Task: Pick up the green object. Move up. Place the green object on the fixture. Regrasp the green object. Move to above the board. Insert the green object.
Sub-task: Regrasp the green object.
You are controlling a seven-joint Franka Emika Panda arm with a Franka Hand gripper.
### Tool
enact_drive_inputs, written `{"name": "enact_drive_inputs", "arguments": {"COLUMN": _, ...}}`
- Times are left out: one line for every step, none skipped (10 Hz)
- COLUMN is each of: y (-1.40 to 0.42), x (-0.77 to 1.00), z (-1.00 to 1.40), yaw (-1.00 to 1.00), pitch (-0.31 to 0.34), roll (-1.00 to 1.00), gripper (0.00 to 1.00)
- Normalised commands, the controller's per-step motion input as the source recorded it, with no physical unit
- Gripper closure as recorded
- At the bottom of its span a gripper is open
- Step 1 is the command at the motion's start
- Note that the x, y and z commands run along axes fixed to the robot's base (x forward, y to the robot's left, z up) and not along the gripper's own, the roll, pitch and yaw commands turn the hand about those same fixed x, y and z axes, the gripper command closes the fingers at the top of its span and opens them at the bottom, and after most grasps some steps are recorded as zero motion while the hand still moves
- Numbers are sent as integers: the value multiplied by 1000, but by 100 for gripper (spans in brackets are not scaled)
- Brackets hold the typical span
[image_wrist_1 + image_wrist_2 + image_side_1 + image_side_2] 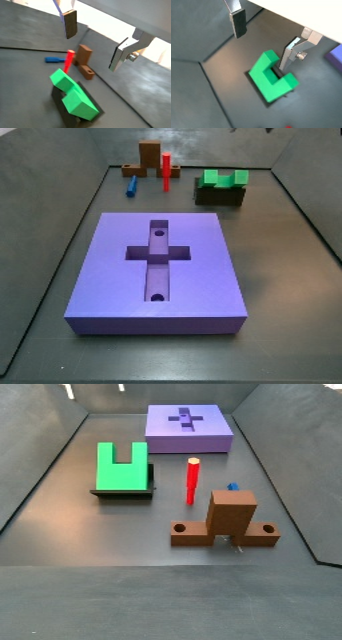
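The green object (225,178) is a bright U-shaped block resting on the dark fixture (218,196) at the far right of the floor, notch upward. A side view shows the green object (120,466) leaning at a tilt on the fixture (123,491). My gripper (95,40) hangs open above the green object (72,92), clear of it, with nothing between its fingers. In a wrist view the gripper (264,39) has one finger (238,22) off to the side and the other finger (291,56) over the green object (271,77). The purple board (100,268) with its cross recess lies apart.
A red peg (193,481) stands upright near a brown block (231,519) on its base, with a blue peg (134,188) lying beside them. The floor's raised walls (80,218) run along both sides. A corner of the board (335,55) shows in a wrist view.
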Motion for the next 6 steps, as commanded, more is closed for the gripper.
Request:
{"name": "enact_drive_inputs", "arguments": {"y": 0, "x": 29, "z": -117, "yaw": -940, "pitch": -163, "roll": 543, "gripper": 0}}
{"name": "enact_drive_inputs", "arguments": {"y": 0, "x": 0, "z": -263, "yaw": -846, "pitch": 0, "roll": 651, "gripper": 0}}
{"name": "enact_drive_inputs", "arguments": {"y": 0, "x": 0, "z": -366, "yaw": -774, "pitch": 166, "roll": 629, "gripper": 0}}
{"name": "enact_drive_inputs", "arguments": {"y": 0, "x": 91, "z": -517, "yaw": -654, "pitch": 280, "roll": 440, "gripper": 0}}
{"name": "enact_drive_inputs", "arguments": {"y": -77, "x": 377, "z": -554, "yaw": -514, "pitch": 197, "roll": 394, "gripper": 0}}
{"name": "enact_drive_inputs", "arguments": {"y": -14, "x": 417, "z": -631, "yaw": -406, "pitch": 169, "roll": 354, "gripper": 0}}
